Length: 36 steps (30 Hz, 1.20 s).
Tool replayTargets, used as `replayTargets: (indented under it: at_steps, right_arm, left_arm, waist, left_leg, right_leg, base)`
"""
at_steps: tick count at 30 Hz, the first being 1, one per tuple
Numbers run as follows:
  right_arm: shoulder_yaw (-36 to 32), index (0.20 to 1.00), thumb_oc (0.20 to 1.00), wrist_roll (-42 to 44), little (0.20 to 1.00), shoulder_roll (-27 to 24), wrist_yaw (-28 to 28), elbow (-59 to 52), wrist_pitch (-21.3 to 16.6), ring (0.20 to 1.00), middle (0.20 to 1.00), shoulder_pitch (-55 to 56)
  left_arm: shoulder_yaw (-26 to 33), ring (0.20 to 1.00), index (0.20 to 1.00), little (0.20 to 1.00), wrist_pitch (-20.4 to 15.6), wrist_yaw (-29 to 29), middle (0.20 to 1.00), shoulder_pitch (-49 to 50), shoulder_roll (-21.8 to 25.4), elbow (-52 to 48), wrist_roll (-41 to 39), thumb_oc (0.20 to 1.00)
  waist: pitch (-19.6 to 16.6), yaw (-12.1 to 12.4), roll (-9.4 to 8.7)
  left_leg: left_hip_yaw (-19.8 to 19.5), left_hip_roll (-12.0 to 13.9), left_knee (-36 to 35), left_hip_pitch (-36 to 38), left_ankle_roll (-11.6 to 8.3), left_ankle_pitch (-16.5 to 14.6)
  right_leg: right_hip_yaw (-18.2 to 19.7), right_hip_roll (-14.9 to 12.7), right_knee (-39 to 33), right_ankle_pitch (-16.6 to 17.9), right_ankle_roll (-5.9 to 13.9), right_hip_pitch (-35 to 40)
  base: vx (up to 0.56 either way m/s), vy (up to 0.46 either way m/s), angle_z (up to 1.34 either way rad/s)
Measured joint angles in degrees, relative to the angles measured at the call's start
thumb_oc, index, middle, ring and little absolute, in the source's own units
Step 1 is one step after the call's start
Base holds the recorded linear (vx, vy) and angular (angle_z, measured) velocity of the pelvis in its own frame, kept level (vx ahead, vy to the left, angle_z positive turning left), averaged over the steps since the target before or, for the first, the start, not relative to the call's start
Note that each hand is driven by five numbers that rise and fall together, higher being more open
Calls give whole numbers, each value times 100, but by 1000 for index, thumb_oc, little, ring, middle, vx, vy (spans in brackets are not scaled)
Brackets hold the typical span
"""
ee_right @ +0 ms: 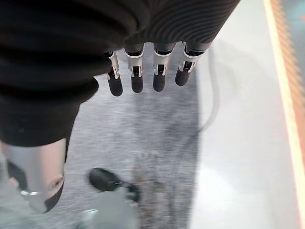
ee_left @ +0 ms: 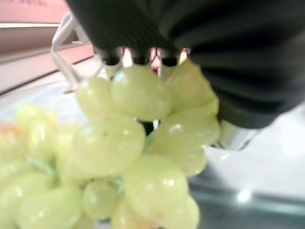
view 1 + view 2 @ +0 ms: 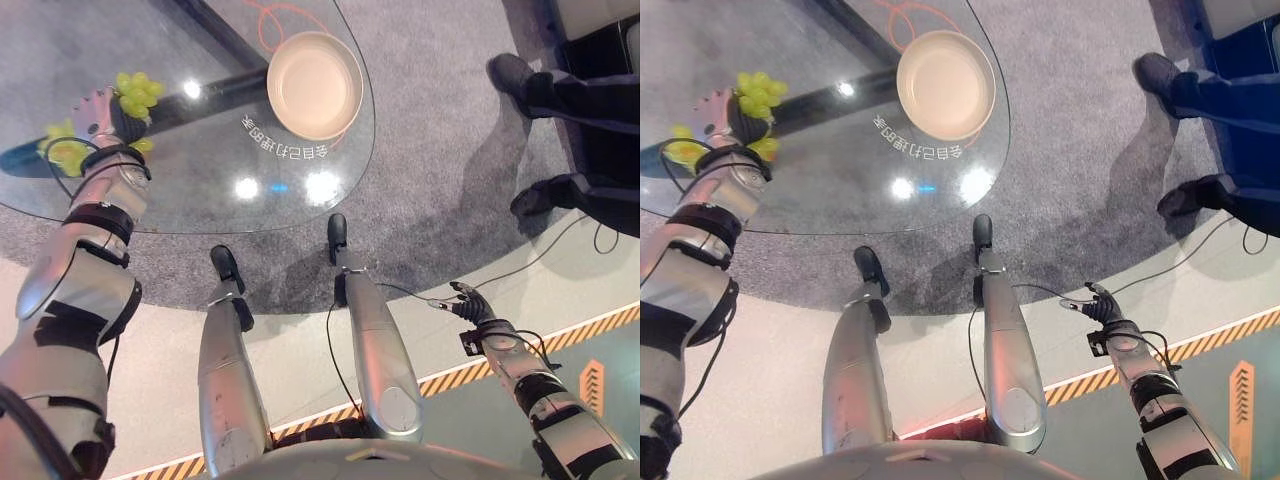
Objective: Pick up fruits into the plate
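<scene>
- Left hand [image 3: 108, 112] grips the green grape bunch [image 3: 138, 92] over the glass table [image 3: 200, 190]; beige plate [image 3: 314, 84] sits at its 3 o'clock.
- Right hand [image 3: 472, 304] hangs low, fingers relaxed, empty.

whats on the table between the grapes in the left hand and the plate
No object: bare glass table lies between the grapes in the left hand and the plate, as the left eye view shows.

Bright overhead lights glare on the glass table [image 3: 300, 200]; close grapes [image 2: 124, 157] blur.
</scene>
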Motion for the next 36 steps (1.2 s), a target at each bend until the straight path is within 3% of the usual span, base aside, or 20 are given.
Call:
replayTargets:
  at_steps: [7,10,12,15,20,23,30,36]
  right_arm:
    - [8,1000,1000,-176,1000,17,21,-866,95,1000,1000,247]
    - [4,1000,1000,-328,1000,6,119,-1413,83,1000,1000,419]
    - [-15,1000,1000,-407,1000,4,278,-1942,196,1000,1000,579]
    - [-37,1000,1000,-437,1000,-10,504,-2275,181,1000,1000,967]
    - [-131,1000,1000,-495,1000,-72,1106,-3037,491,1000,1000,1179]
    - [-181,1000,1000,-540,1000,-150,1532,-3443,664,1000,1000,1029]
    - [-238,1000,1000,-538,1000,-605,2313,-4263,1202,1000,1000,400]
    - [16,1000,1000,-475,1000,-639,2262,-4107,1552,1000,1000,-1016]
  left_arm:
    - [542,200,200,200,-259,21,200,605,57,-1210,-451,200]
    - [844,200,200,200,-338,4,200,980,118,-1877,-472,200]
    - [1351,200,200,200,-363,-131,200,1542,190,-2565,-474,200]
    - [1435,200,200,200,-432,-240,200,2273,186,-2969,-508,200]
    - [2010,200,200,200,-502,-782,200,3216,193,-3762,-633,200]
    - [2109,200,200,200,-509,-1205,200,3632,192,-4263,-689,200]
    - [2244,200,200,200,-508,-2273,200,4267,177,-5357,-922,200]
    - [2048,200,200,200,-616,-3112,200,4186,163,-5780,-1526,200]
  waist:
    - [26,246,44]
    - [-40,363,131]
    - [-88,451,234]
    - [-733,459,484]
    - [-1083,542,626]
    - [-1451,703,648]
    - [-1834,870,697]
    - [-1949,949,725]
  left_leg:
    - [-34,-106,-892,1244,11,380]
    - [-30,-115,-1165,1664,-5,432]
    - [-11,-111,-1516,2141,-4,503]
    - [-27,-118,-1867,2395,-29,566]
    - [-31,-122,-2290,3251,-44,575]
    - [-32,-115,-2410,3588,-52,567]
    - [-25,-114,-2564,4120,-70,547]
    - [57,-105,-2565,4278,-70,541]
  right_leg:
    - [-224,-72,-409,69,-35,1108]
    - [-262,-65,-622,67,-32,1514]
    - [-309,-37,-855,73,-35,1952]
    - [-420,-14,-1192,90,-14,2240]
    - [-556,24,-1704,126,35,3168]
    - [-612,43,-1935,125,36,3579]
    - [-678,71,-2188,143,64,4172]
    - [-573,83,-2205,200,54,4259]
  base:
    - [27,54,13]
    - [72,-25,5]
    - [94,-24,5]
    - [137,-6,9]
    - [178,-23,6]
    - [194,-38,4]
    - [24,-29,3]
    - [-50,-19,-10]
